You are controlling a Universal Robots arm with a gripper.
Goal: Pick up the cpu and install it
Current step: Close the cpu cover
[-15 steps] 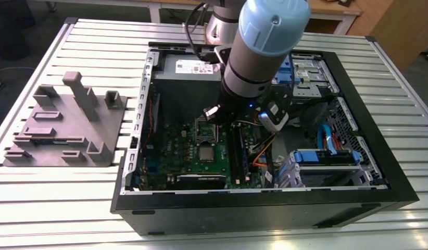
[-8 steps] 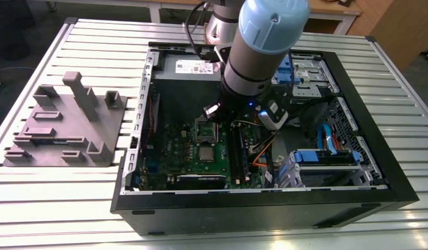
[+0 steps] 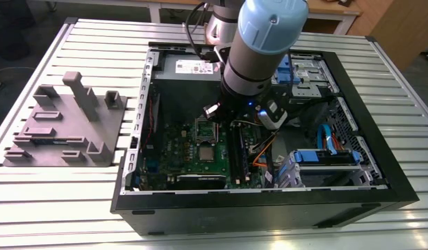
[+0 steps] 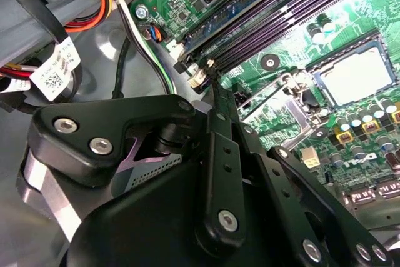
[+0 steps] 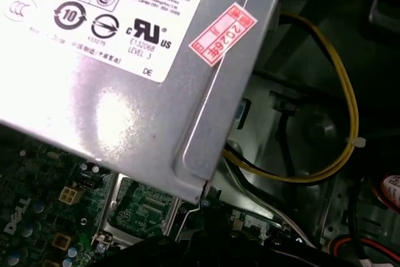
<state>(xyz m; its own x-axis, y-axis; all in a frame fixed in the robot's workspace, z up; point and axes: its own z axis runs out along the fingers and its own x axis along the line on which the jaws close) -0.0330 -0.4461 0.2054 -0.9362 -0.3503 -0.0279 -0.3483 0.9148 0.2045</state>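
An open computer case (image 3: 380,177) lies on a slatted metal surface (image 3: 54,208), with a grey moulded fixture (image 3: 61,125) beside it at the exterior view's left. The robot arm (image 3: 263,47) reaches down into the case above the green motherboard (image 3: 176,151). The cpu (image 3: 205,152), a small silver square, lies flat on the motherboard just beside the upright socket frame (image 3: 205,130). In the second wrist view the black end effector (image 4: 212,101) hangs near the dark memory slots (image 4: 281,17), apart from the cpu (image 4: 356,76); it is fully shut. The first wrist view shows the grey power supply box (image 5: 125,104) and a yellow cable (image 5: 350,123).
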